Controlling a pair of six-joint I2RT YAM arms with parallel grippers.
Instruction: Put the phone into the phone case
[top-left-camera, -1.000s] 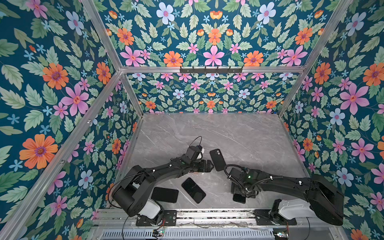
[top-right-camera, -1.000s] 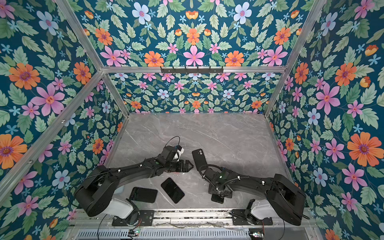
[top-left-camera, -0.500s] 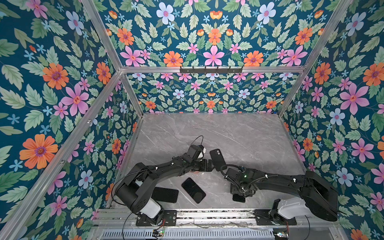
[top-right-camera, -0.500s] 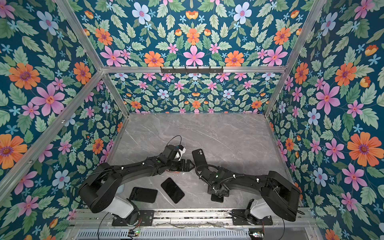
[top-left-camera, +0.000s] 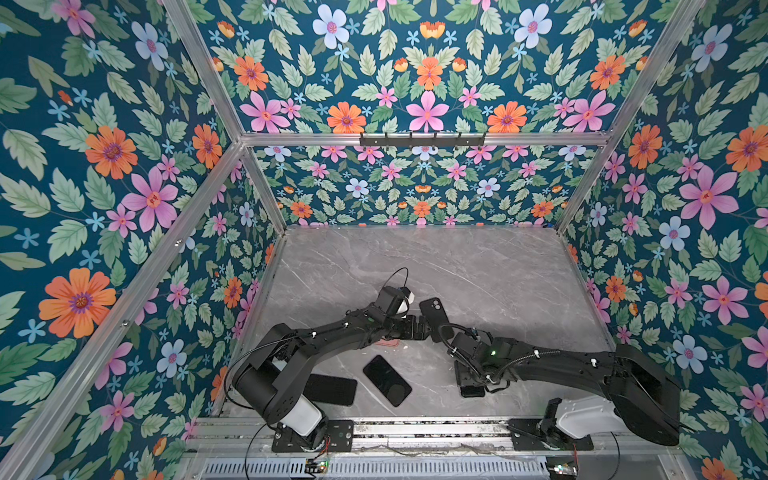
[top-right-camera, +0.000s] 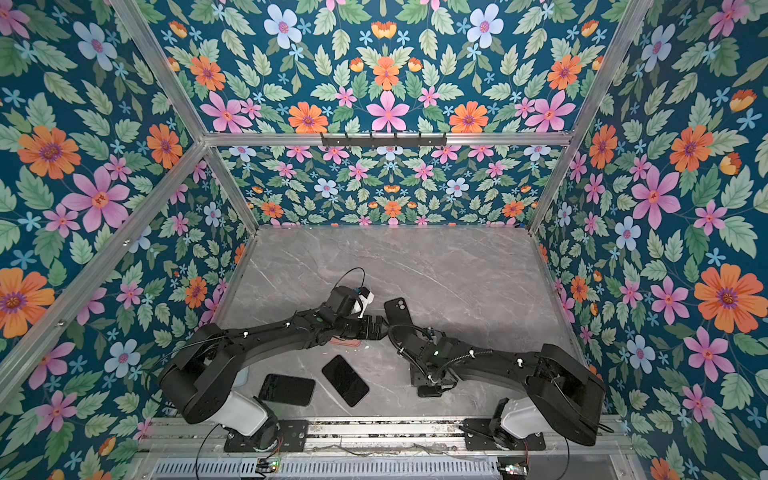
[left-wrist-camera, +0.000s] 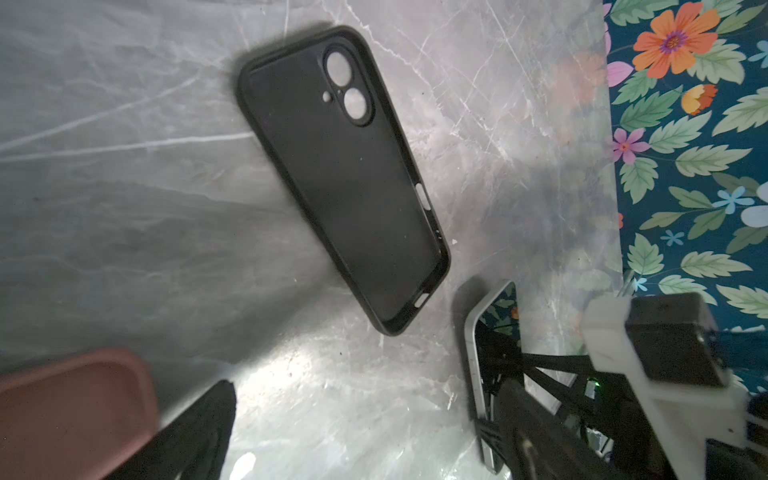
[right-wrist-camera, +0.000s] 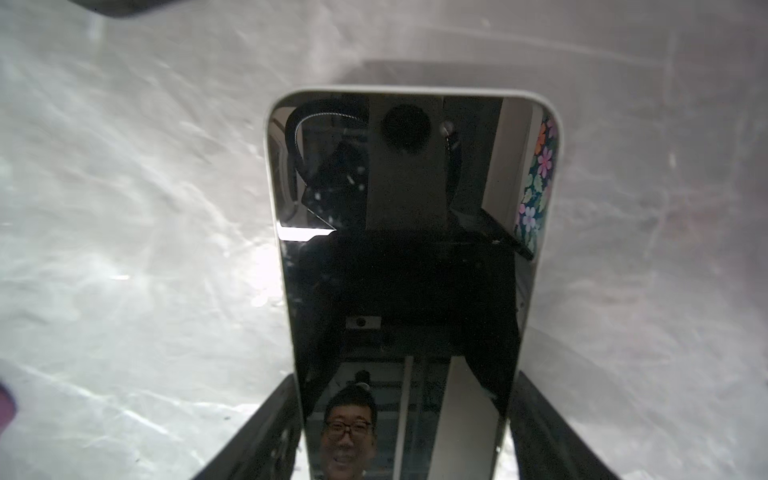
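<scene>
Little has shifted in the last second: the right arm has eased slightly toward the middle, and the phone case lies where it did. Right pincer (right-wrist-camera: 405, 380) grips the phone (right-wrist-camera: 399, 249) by its two long sides, a finger (right-wrist-camera: 266, 428) against each silver edge. The phone's long axis runs straight out from the pincer, dark screen turned to the wrist camera; whether its free end rests on the surface (top-left-camera: 478, 266) cannot be told. Near it, not touching, lies the black phone case (left-wrist-camera: 345, 178), hollow side up, long axis running front to back with a slight slant, camera cutout at the far end. Left pincer (top-left-camera: 420, 328) stands wide open and empty, near the case's left side. A black cable (top-left-camera: 442, 332) on the right arm loops over the case's near end in both top views. A pink case (top-left-camera: 387, 343) lies under the left forearm; nearer the front, a second dark phone (top-left-camera: 386, 380) lies slantwise and a third dark phone (top-left-camera: 330, 390) crosswise. Top views hide nearly all of the held phone; only the wrist views show its screen and frame.
</scene>
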